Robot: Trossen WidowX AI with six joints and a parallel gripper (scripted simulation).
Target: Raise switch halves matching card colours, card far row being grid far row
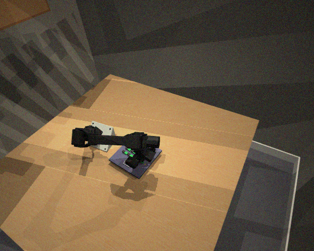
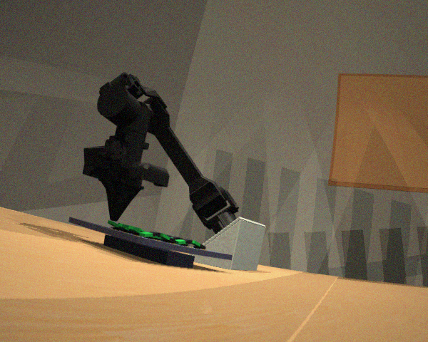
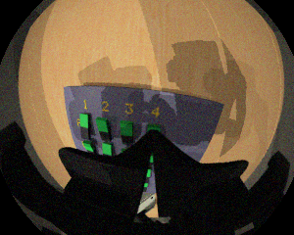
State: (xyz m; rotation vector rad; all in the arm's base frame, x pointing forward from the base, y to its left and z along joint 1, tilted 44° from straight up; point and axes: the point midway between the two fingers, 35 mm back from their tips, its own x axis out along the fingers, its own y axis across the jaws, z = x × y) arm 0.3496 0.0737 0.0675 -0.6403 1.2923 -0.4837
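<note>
The dark blue panel [image 1: 116,159] [image 2: 214,254] [image 3: 191,115] carries rows of green and dark grey switches. In the wrist view, switch A1 [image 3: 84,126], switch A2 [image 3: 103,128] and switch A3 [image 3: 126,131] show green far halves. Only the green far end of switch A4 [image 3: 154,127] shows above the fingertips. Switch B1 [image 3: 88,147] and switch B2 [image 3: 107,149] are partly visible; the fingers cover most other switches. My gripper [image 2: 113,219] [image 3: 153,133] is shut and empty, tip down at the far row near A4; contact cannot be told. The card is mostly hidden; its colours are unreadable.
The arm's pale wedge-shaped base [image 1: 106,131] [image 2: 248,244] stands close to the panel's near side. The wooden table [image 1: 192,167] [image 2: 78,272] lies under both. A grey bin with a pale rim [image 1: 296,172] is beyond the table's right edge in the top view.
</note>
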